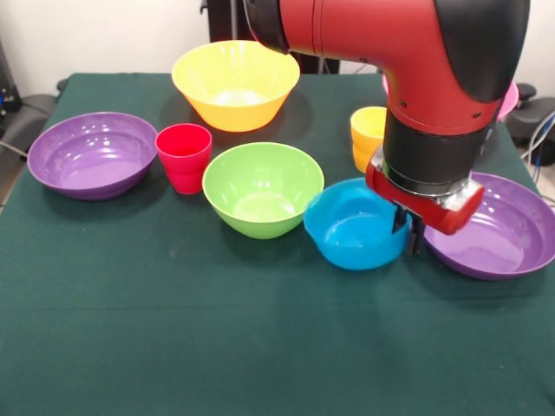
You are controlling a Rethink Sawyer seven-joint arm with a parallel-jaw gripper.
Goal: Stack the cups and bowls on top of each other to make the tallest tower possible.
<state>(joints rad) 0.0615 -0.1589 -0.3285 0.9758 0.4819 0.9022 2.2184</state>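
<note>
Blue bowl (355,225) is up off the surface (173,347), between green bowl (263,189) and purple bowl (499,227). Tool (409,232) is straddling its right rim; cannot tell whether it is open or shut.

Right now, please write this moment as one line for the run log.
gripper: at right rim of blue bowl, one finger inside | open or shut: cannot tell | tower: not started | red cup, green bowl: separate

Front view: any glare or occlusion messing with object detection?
Front view: soft highlights inside the green bowl, blue bowl and left purple bowl; the arm hides most of the pink bowl and part of the yellow cup; shadows faint.
</note>
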